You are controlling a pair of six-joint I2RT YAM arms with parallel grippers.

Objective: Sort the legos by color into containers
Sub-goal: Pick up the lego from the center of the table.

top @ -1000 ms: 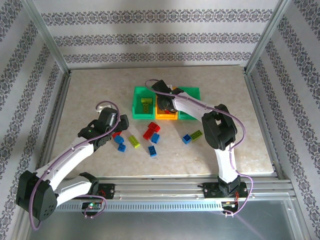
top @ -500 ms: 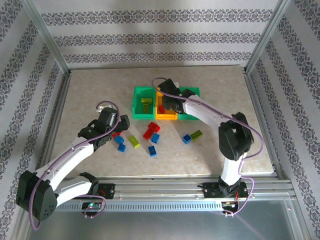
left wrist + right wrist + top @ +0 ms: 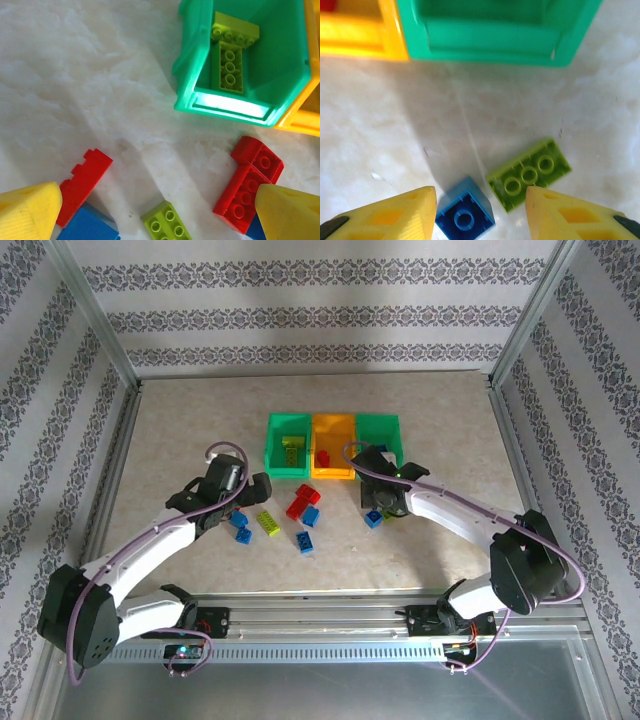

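Note:
Three joined bins stand at the back: left green [image 3: 274,450], orange [image 3: 335,473], right green [image 3: 378,426]. Yellow-green bricks [image 3: 231,60] lie in the left green bin and a red brick [image 3: 322,457] in the orange one. My left gripper [image 3: 160,220] is open above a loose yellow-green brick [image 3: 167,225], with red bricks [image 3: 250,185] to its right and a red [image 3: 85,182] and a blue brick [image 3: 90,227] to its left. My right gripper [image 3: 480,220] is open low over the table, a blue brick [image 3: 465,215] and an upside-down yellow-green brick [image 3: 529,174] between its fingers.
More loose bricks lie in front of the bins: red [image 3: 302,501], blue [image 3: 311,516], blue [image 3: 305,541] and two blue [image 3: 241,528] by the left gripper [image 3: 250,492]. The right green bin's front wall [image 3: 490,37] stands just beyond the right gripper. Metal frame posts edge the table.
My right gripper has left the orange bin and come out over the table in front of the right green bin. A red brick now shows in the orange bin. The left gripper shifted slightly right.

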